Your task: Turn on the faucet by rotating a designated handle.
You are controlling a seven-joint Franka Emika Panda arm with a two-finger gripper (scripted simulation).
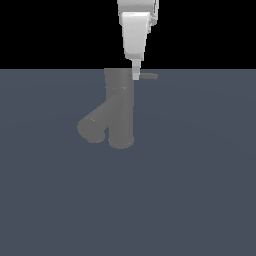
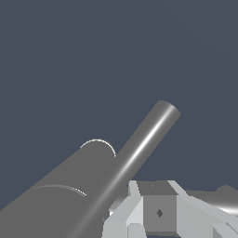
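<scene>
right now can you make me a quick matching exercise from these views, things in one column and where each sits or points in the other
Things:
1. faucet
2. spout
3. handle
4. gripper

Descriptions:
A. thin rod sticking out sideways toward the exterior view's right
B. white, coming down from above beside the top cap
C. thick branch slanting down toward the exterior view's left
D. upright dark grey cylinder standing on the floor

Pairs: 1-D, 2-C, 3-A, 4-B
</scene>
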